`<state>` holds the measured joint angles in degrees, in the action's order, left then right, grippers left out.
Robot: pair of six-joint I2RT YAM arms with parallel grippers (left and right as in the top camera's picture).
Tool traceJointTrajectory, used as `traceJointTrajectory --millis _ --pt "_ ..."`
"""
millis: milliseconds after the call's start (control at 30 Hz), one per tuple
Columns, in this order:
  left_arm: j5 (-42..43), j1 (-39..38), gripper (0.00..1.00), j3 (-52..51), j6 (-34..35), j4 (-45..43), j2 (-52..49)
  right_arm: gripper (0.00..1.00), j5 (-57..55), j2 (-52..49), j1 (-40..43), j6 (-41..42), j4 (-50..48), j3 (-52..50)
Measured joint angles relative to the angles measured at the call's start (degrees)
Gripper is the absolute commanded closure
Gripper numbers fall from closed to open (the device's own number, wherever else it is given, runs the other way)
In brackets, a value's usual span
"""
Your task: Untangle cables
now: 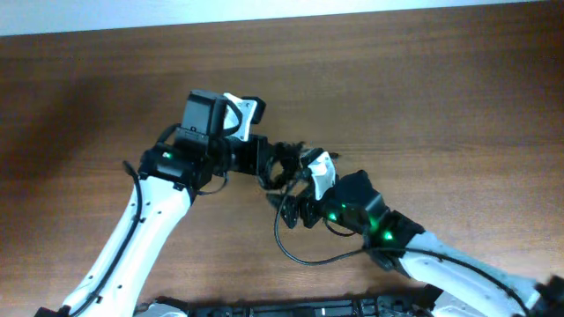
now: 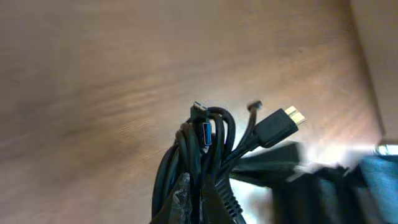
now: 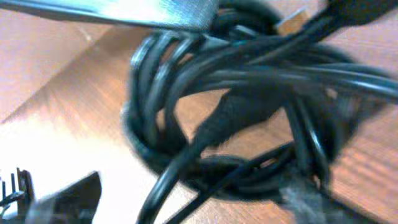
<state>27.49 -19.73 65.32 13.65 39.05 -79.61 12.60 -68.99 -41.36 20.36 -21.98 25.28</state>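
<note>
1. Cables (image 1: pixel 284 167): thin black cords knotted into one small bundle. In the overhead view it sits just right of the frame's centre, between the two hands, over the brown wooden worktop (image 1: pixel 441 88). I cannot tell whether the bundle touches the wood.
2. In the left wrist view, several strands rise from the bottom edge and fold back in tight hairpin bends at mid-frame.
3. A silvery plug (image 2: pixel 292 116) on a flat black housing juts toward the upper right of that view. A blue-lined plug (image 2: pixel 207 134) sits tucked among the bends.
4. The left hand (image 2: pixel 202 202) shows only at the lower edge of its own view. The strands run down between its textured pads (image 2: pixel 178 194), so it is pinching the cables.
5. In the blurred right wrist view, the cords fill the frame as overlapping coils that cross one another, with wood showing through the gaps.
6. The right hand (image 1: pixel 295 189) meets the bundle from the lower right in the overhead view. Its fingers are spread, not pressed on the cords.
</note>
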Motion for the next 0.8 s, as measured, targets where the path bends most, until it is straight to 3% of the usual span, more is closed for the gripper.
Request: traceJointTrajectory --millis 67,100,133,233,300,400,433,533,567,600,667,700,733,800 --pt "-0.55 4.46 1.0 0.0 2.05 0.09 0.0 0.06 -0.96 6.49 1.36 -0.02 7.87 0.09" --pt "-0.9 6.97 1.0 0.0 3.52 0.11 0.0 0.32 -1.22 8.85 2.56 0.0 10.54 0.07" --pt "-1.01 8.76 1.0 0.02 4.39 0.13 0.0 0.49 -1.44 10.84 3.37 -0.02 13.11 0.07" --pt "-1.16 9.35 1.0 0.02 7.56 1.33 0.0 0.49 5.2 11.34 2.78 0.11 9.44 -0.02" --pt "-1.14 9.35 1.0 0.0 10.32 1.64 0.0 0.56 6.62 7.85 1.77 0.15 4.07 -0.15" --pt "-1.31 7.26 1.0 0.0 11.72 1.64 0.0 0.79 7.06 -0.46 1.77 0.39 -7.21 0.02" --pt "-1.38 6.05 1.0 0.0 11.78 1.68 0.0 0.96 7.04 -1.73 1.77 0.83 -9.55 -0.09" --pt "-3.69 3.69 1.0 0.0 11.98 1.9 0.0 0.96 7.04 -1.75 1.77 1.51 -10.21 -0.09" --pt "-3.93 3.58 1.0 0.0 11.98 1.9 0.0 0.87 7.02 -1.75 1.77 1.53 -10.19 -0.09" --pt "-4.22 3.61 1.0 0.0 11.98 1.9 0.0 0.64 7.02 -1.75 1.77 1.77 -10.16 -0.09" --pt "-4.42 3.61 1.0 0.0 11.98 1.9 0.0 0.59 6.97 -1.79 1.77 1.9 -9.99 -0.09" --pt "-4.42 3.61 1.0 0.0 11.98 1.9 0.0 0.6 6.99 -1.79 1.77 1.84 -9.9 -0.09" --pt "-4.42 3.61 1.0 0.0 11.98 1.9 0.0 0.69 6.99 -1.79 1.77 1.75 -9.66 -0.09" --pt "-4.42 3.61 1.0 0.0 12.24 3.48 0.0 0.95 6.29 -2.78 1.77 1.84 -8.37 -0.07"
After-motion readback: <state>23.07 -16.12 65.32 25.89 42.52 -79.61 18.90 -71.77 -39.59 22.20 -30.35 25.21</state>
